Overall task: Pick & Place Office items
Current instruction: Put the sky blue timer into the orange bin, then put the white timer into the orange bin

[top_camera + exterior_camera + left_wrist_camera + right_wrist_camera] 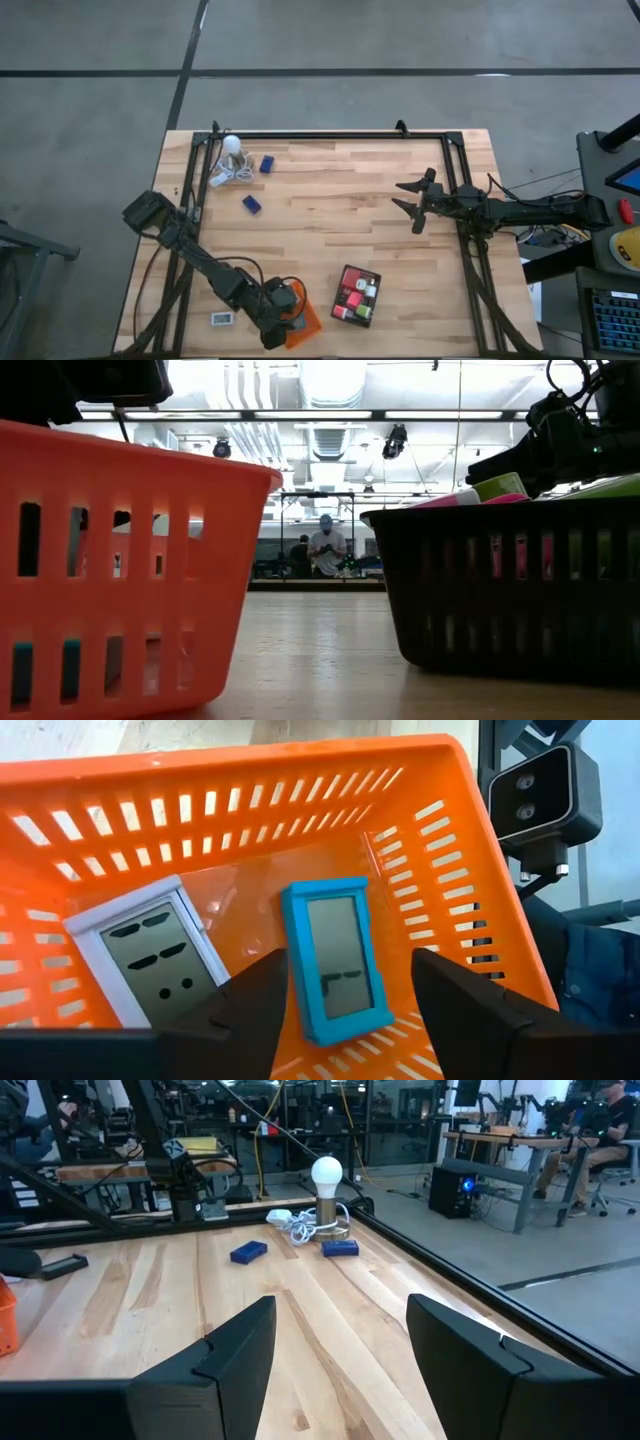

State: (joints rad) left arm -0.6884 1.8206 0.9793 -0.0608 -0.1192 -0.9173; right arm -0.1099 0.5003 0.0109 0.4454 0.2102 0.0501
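Note:
My left gripper (345,1020) hangs open over the orange tray (303,322) near the table's front edge, pointing slantwise down into it. A teal-framed rectangle (335,970) lies flat on the tray floor below the gap between the fingers, and a white-framed one (150,960) lies beside it. Neither finger visibly touches them. My right gripper (415,200) waits open at the table's right, held level with nothing between its fingers (340,1360). Two dark blue blocks (267,164) (251,204) lie on the wood at the far left.
A black tray (357,295) holding red, pink, green and white pieces stands right of the orange tray. A small white rectangle (222,319) lies left of the orange tray. A light bulb with a coiled white cord (232,160) sits at the far left corner.

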